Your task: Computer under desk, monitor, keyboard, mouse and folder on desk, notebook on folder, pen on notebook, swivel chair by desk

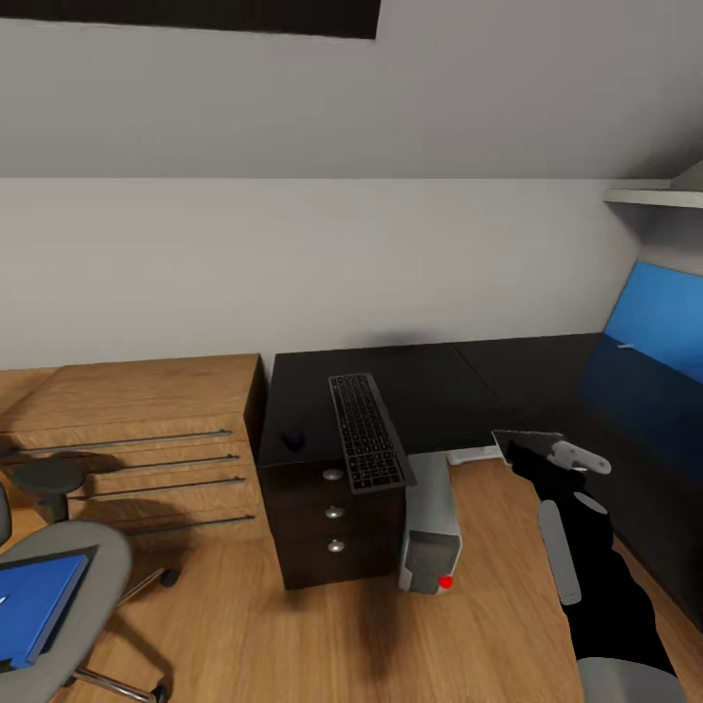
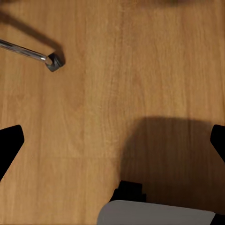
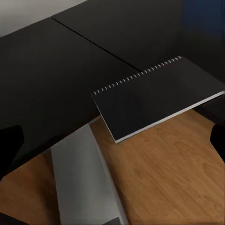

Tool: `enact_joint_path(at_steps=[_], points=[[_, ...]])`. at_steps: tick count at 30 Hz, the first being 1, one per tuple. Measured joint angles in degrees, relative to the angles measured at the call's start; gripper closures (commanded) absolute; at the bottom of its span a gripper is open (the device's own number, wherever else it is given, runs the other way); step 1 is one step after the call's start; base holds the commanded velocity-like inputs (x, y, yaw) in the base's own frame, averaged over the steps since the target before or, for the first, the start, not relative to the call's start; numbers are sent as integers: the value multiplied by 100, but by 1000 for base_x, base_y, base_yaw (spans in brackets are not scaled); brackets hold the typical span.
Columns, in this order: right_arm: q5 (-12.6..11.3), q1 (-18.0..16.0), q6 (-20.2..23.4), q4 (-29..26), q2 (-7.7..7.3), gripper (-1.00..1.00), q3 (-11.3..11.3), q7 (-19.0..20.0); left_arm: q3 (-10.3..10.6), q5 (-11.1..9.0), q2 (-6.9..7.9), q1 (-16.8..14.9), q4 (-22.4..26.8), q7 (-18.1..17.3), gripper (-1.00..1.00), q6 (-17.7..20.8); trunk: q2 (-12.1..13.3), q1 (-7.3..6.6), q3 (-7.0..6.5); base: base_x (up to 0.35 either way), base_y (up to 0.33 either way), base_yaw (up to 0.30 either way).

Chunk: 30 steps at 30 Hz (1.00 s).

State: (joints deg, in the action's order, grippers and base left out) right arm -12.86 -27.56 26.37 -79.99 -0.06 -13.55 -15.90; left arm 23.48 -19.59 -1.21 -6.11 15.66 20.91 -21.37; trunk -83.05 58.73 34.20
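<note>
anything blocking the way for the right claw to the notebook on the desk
Nothing visible does. The notebook rests on the desk's inner corner, jutting over the edge, and the black top beneath and beyond it is bare; the keyboard lies off toward the drawers.

Chair (image 1: 68, 576) and folder (image 1: 34, 605) cut by pic edge, head view. Monitor (image 1: 656, 332) cut at edge too. Mouse (image 1: 291, 439) too small for detail. Right gripper (image 1: 547, 451): finger gap open and empty.

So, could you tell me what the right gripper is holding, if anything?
The right gripper holds nothing; its fingers are open.
</note>
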Motion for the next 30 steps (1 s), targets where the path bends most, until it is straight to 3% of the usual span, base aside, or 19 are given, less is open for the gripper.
enact_joint_path(at_steps=[12, 14, 15, 16, 20, 23, 28, 30], points=[[-77, 0, 15, 5, 11, -100, 1, 8, -3, -9, -50, 0, 49, 21, -100, -15, 0, 0, 0, -1, 6, -9], [-194, 0, 23, 64, 42, -100, 5, 21, -12, -10, -58, 0, 51, 22, -100, -16, -39, 21, 17, 0, 0, 0], [-803, 1, 7, 338, 88, -100, -3, 43, -27, -11, -57, 0, 52, 36, -100, -16, -78, 44, 36, 0, 0, 0], [-926, 0, 3, 381, 93, -100, -9, 44, -29, -11, -57, 0, 53, 37, -100, -16, -119, 65, 53, 0, 0, 0], [-1812, 0, -15, 470, 85, -100, -53, 47, -22, -10, -61, 0, 56, 46, -100, -22, -279, 153, 125, 0, 0, 0], [-2223, 0, -18, 486, 81, -100, -61, 46, -18, -11, -64, 0, 59, 48, -100, -23, -400, 219, 179, 0, 0, 0], [-2501, 0, -8, 516, 81, -100, -119, 27, -16, -13, -65, 0, 61, 47, -100, -149, -600, 329, 269, 0, 0, 0], [-2581, 0, 7, 531, 84, -100, -272, 20, -15, -16, -66, 0, 61, 36, -100, -334, -681, 373, 305, 0, 0, 0]])
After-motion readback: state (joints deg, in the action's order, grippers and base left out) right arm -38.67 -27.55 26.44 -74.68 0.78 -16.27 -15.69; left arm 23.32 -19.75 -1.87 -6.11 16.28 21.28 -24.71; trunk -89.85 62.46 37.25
